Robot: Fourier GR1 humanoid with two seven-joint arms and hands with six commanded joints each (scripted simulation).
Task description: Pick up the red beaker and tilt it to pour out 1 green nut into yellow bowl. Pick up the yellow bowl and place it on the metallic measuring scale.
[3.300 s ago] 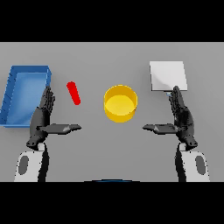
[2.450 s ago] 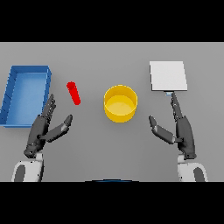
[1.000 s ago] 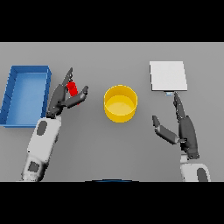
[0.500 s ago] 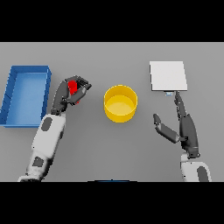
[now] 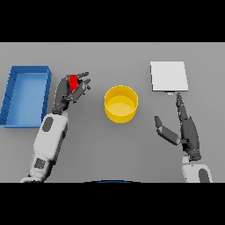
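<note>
The left hand [image 5: 70, 90] has its fingers curled round the red beaker [image 5: 73, 81], left of the yellow bowl [image 5: 121, 103] and beside the blue tray [image 5: 26, 99]. The right hand [image 5: 186, 127] rests spread near the scale [image 5: 169, 76]. No nut shows in the bowl; pouring and moving the bowl to the scale remain.

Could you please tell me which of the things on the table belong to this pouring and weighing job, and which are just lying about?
Part of the job:
- red beaker, held in the curled fingers of the left hand
- yellow bowl, mid-table
- scale, far right

Just lying about:
- blue tray, far left

The right hand rests open below the scale.
</note>
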